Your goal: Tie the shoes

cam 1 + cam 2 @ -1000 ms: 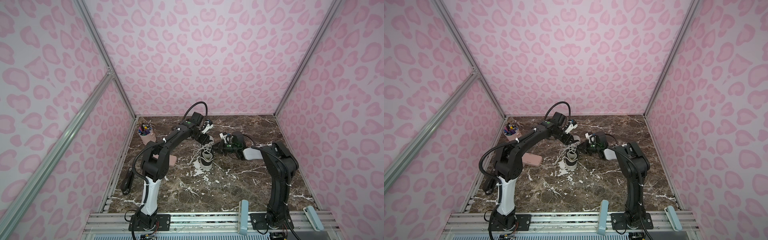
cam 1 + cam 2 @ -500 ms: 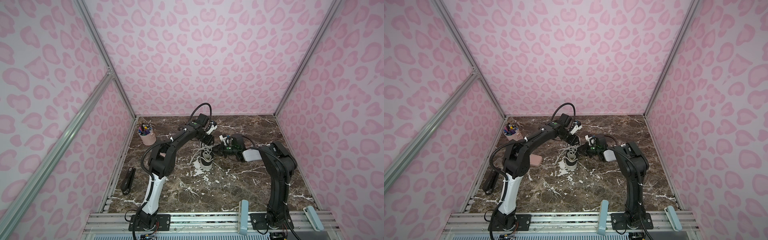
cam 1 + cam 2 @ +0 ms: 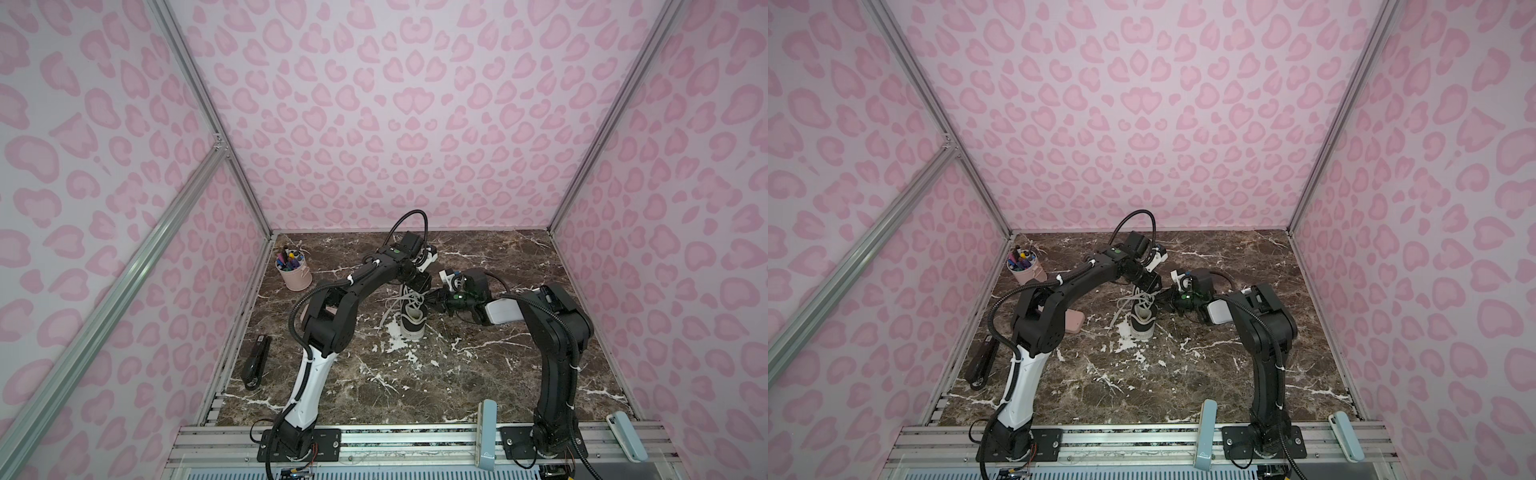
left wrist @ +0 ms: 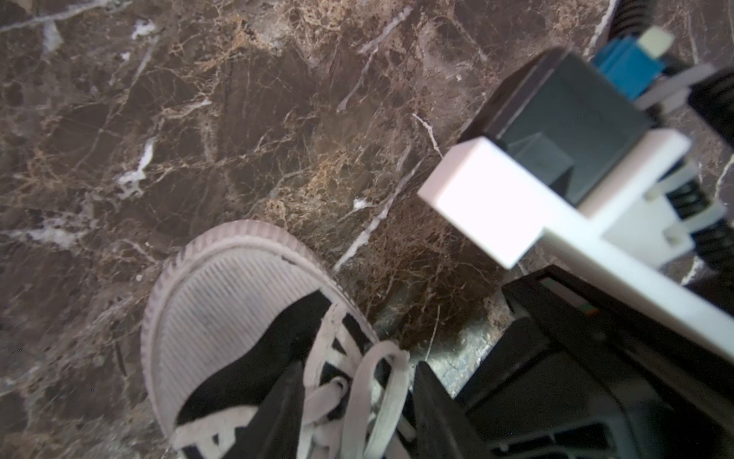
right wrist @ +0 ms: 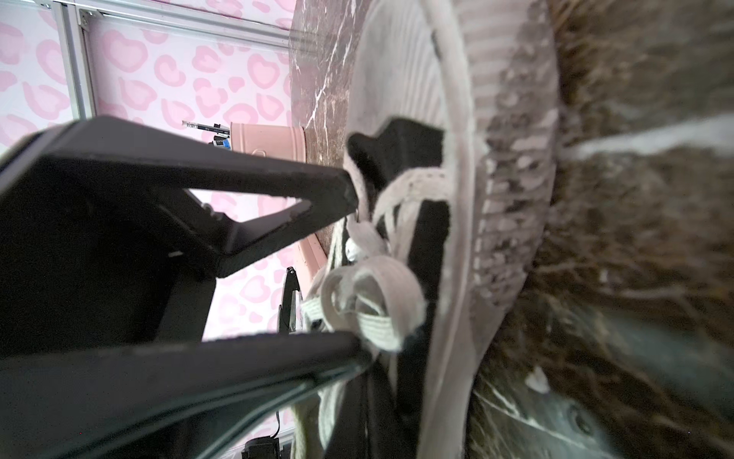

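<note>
The black shoe (image 3: pixel 412 322) (image 3: pixel 1144 323) with white sole and toe cap stands mid-table, its white laces (image 3: pixel 395 301) loose and trailing left. My left gripper (image 3: pixel 419 290) (image 3: pixel 1151 291) comes down on the lacing from above. In the left wrist view it (image 4: pixel 357 371) is open, its black fingers (image 4: pixel 288 401) straddling an upright lace loop (image 4: pixel 391 381) without pinching it. My right gripper (image 3: pixel 431 296) (image 3: pixel 1163 298) reaches in from the right, lying on its side. In the right wrist view it (image 5: pixel 363 351) is shut, with a folded lace loop (image 5: pixel 373 306) at its tip.
A pink cup of pens (image 3: pixel 296 274) (image 3: pixel 1027 270) stands at the back left. A black stapler (image 3: pixel 255 365) lies by the left wall. A flat pink case (image 3: pixel 1073 323) sits behind the left arm. Two pale blue holders (image 3: pixel 486 432) (image 3: pixel 623 436) stand on the front rail.
My left arm has swung right and lowered its gripper onto the shoe's laces. The right gripper has stayed shut beside the shoe.
</note>
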Robot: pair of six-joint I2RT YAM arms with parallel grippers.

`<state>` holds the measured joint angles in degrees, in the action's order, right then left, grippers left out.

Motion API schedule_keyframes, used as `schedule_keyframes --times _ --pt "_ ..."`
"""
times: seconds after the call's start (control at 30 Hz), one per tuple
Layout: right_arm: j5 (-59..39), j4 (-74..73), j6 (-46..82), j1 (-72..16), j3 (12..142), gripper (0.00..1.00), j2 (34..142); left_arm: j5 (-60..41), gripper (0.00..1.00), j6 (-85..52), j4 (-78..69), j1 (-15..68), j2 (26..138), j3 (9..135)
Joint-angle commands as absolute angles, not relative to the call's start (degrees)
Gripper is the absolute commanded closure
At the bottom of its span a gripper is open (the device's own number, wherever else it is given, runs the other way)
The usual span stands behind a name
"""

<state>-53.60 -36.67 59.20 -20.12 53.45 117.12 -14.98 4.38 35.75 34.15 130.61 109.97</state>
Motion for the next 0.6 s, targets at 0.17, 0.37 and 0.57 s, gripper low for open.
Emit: schedule_keyframes --times 0.17,0.37,0.57 --pt "-53.83 -38.49 59.67 -20.09 53.08 1.00 117.77 -12.59 0.55 2.69 33.21 35.04 133.01 111.85" --pt "-53.83 -38.80 59.76 -20.08 52.87 1.00 117.75 -9.93 0.59 2.28 31.31 36.11 133.07 111.10" --pt "-53.97 -38.71 59.84 -19.99 52.93 1.00 117.60 -8.68 0.79 2.64 31.60 36.19 132.61 110.74"
